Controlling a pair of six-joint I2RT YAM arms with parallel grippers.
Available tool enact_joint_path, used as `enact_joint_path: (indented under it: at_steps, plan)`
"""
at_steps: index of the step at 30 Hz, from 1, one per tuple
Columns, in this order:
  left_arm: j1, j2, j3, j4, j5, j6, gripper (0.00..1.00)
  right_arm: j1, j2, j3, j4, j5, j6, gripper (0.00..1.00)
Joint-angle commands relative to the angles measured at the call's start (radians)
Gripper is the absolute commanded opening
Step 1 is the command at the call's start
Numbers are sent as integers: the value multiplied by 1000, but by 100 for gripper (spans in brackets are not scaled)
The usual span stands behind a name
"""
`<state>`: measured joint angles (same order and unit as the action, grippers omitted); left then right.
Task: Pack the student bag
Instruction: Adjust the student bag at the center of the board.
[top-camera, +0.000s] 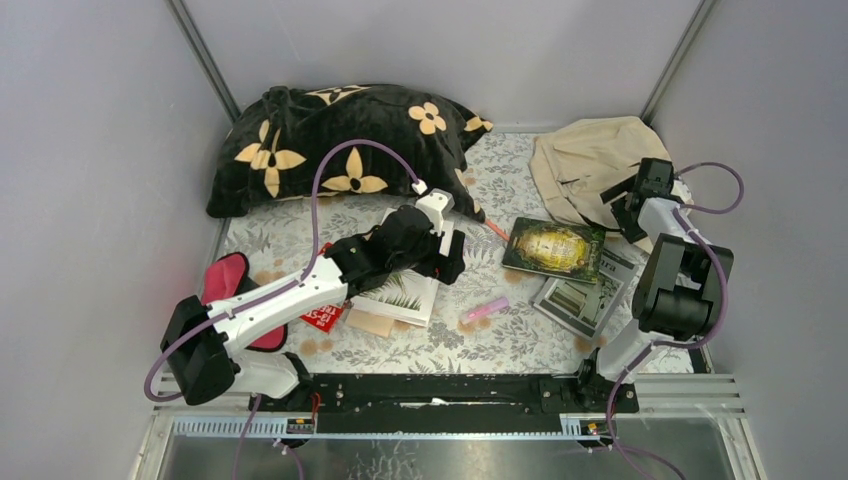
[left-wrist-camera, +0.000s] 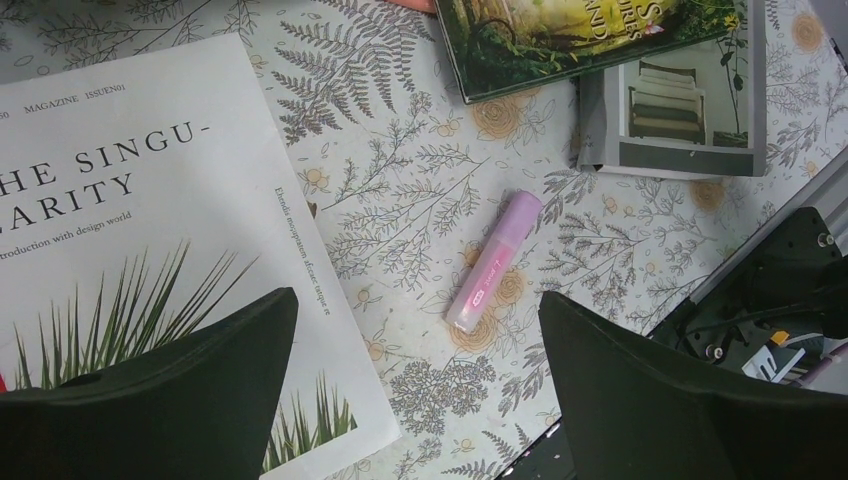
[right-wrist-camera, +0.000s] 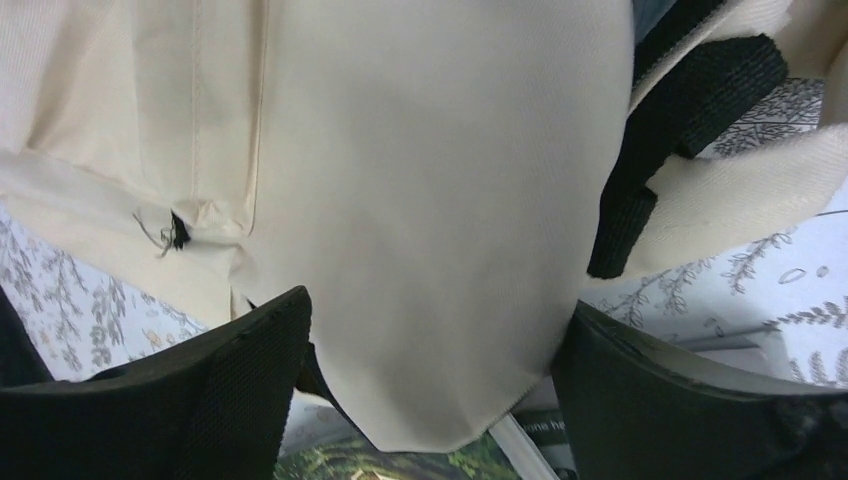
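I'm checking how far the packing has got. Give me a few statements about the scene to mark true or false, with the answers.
1. The left gripper is open over the pink marker. True.
2. The marker lies on the magazine. False: it lies on the tablecloth beside the magazine.
3. The right gripper is open at the bag. True.
4. The green book is inside the bag. False: the green book lies out on the tablecloth.

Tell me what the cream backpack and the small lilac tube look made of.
Cream backpack: woven cloth, likely canvas or cotton, matte; fine weave and stitched seams show. Small lilac tube: probably plastic, smooth, slightly translucent; its paler end lets light through.
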<state>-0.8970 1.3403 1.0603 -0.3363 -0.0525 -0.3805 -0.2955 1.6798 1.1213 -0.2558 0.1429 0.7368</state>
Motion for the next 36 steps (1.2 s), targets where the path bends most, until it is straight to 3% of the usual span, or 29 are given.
enact_joint_path:
  at_steps: [1, 5, 7, 14, 23, 25, 29, 36]
  plan:
    - [-4, -18, 16, 22, -12, 29, 99, -5, 46, 77, 82, -85, 34, 76]
    - [-4, -15, 22, 17, -25, 31, 99, -3, 8, 58, 193, -241, 54, 18]
    - [-3, -13, 22, 18, -26, 27, 99, 4, -11, 62, 218, -269, 65, 0]
    - [-5, 5, 30, 17, -18, 24, 99, 111, 38, 270, 153, -284, 8, 0]
    - [-3, -14, 35, -14, -102, 15, 99, 349, 142, 557, 42, -268, 38, 0]
    - [-3, -21, 43, -27, -130, 17, 99, 390, 152, 556, 42, -269, 84, 0]
    - [0, -10, 85, -58, -9, 46, 99, 464, 98, 393, 179, -265, 171, 0]
    - [0, 19, 104, -52, -39, 32, 99, 491, 139, 414, 72, -251, 54, 0]
